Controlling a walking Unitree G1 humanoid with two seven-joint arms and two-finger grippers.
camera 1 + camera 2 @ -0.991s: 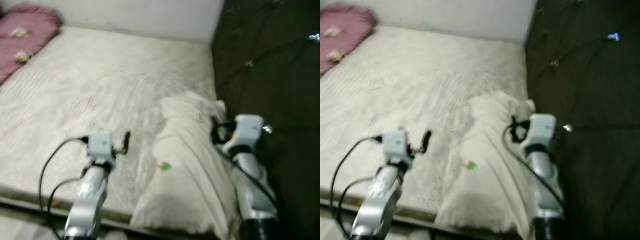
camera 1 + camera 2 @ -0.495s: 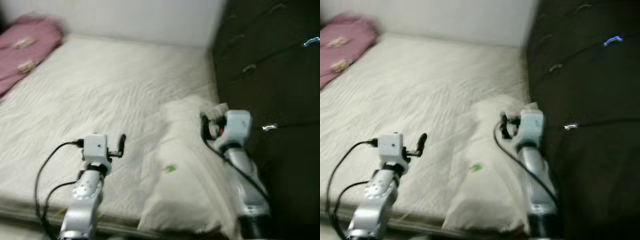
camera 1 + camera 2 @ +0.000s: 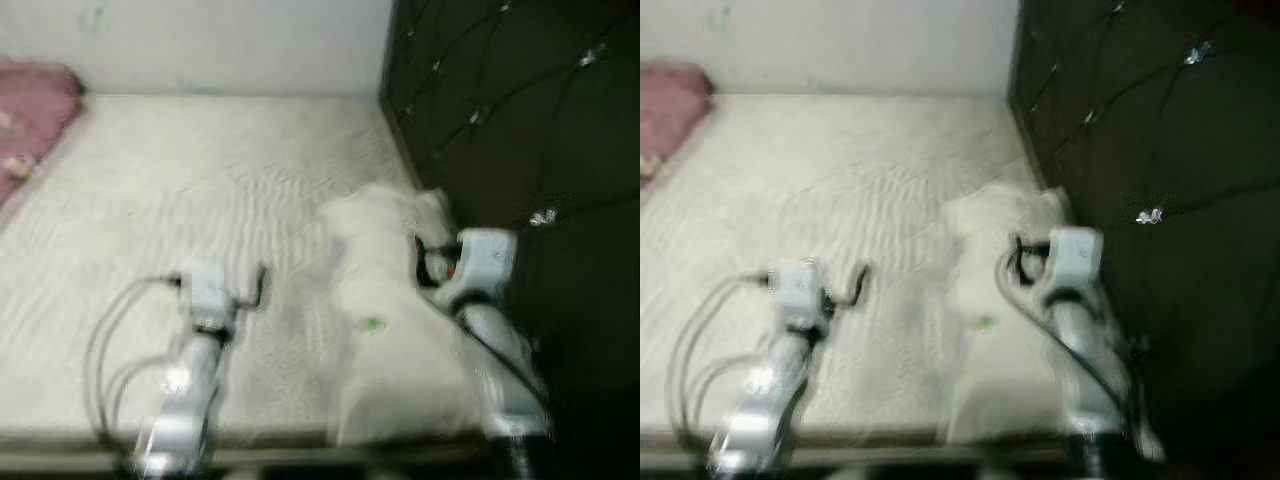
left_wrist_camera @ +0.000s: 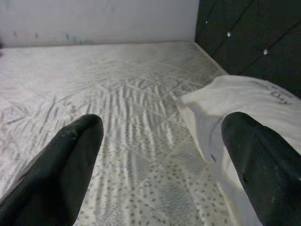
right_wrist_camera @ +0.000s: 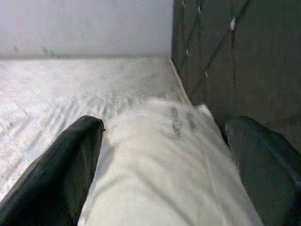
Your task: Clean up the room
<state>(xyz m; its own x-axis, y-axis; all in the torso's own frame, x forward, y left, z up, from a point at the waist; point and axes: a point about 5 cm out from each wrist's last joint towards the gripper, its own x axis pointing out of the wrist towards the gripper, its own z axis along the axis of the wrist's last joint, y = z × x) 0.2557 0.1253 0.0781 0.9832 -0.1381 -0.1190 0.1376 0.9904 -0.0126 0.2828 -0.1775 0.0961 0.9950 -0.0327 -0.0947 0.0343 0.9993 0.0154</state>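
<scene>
A white pillow lies lengthwise on the bare white mattress, close to the dark tufted headboard. It has a small green mark on its cover. My right gripper is open and hovers over the pillow, a finger on each side of it. My left gripper is open above the mattress, with the pillow off to its right. In the eye views both silver arms reach forward, the left arm over the mattress, the right arm along the headboard side.
A pink blanket lies bunched at the far left of the mattress. A white wall runs behind the bed. The bed's front edge is right below my arms. The eye views are blurred.
The whole picture has swung, so the camera moved; the headboard now takes more of the right side. My right gripper stays over the pillow and the left one over the mattress.
</scene>
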